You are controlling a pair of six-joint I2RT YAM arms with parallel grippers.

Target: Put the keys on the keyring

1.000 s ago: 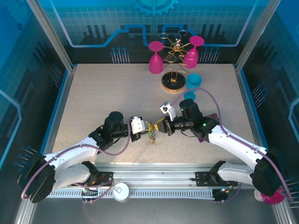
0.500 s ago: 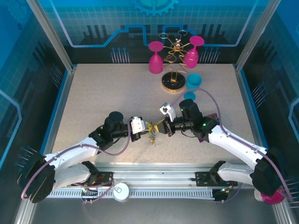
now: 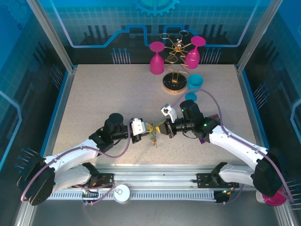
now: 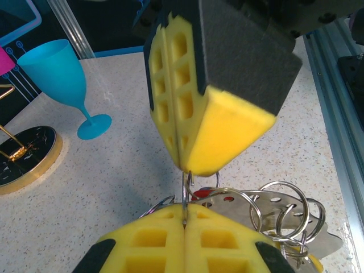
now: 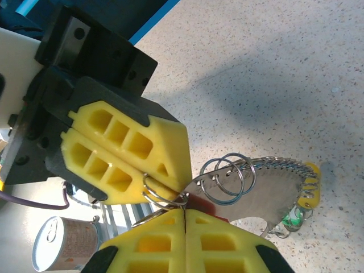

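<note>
At the table's near middle my left gripper [image 3: 146, 128] and right gripper [image 3: 160, 129] meet tip to tip over the bunch of keys [image 3: 153, 137]. In the left wrist view my left gripper [image 4: 185, 219] is shut on a thin wire split ring [image 4: 187, 190]. The right gripper [image 4: 181, 162] pinches the same ring from above. Behind it lie a red key head [image 4: 219, 194] and the keyring [image 4: 267, 213], a curved grey metal band with holes and several rings. In the right wrist view my right gripper [image 5: 186, 219] is shut beside the left gripper [image 5: 165, 185]. The keyring's [image 5: 267, 199] jagged edge carries green [image 5: 293, 216] and yellow [image 5: 310, 182] heads.
A gold rack on a round wooden base [image 3: 174, 84] stands at the back with two pink goblets [image 3: 156, 59] and a blue goblet [image 3: 195, 81]. A purple packet [image 3: 215, 116] peeks from under the right arm. A small can [image 3: 121, 193] sits on the near rail.
The right gripper's pads have closed the last small gap onto the ring. Both arms have hardly moved.
</note>
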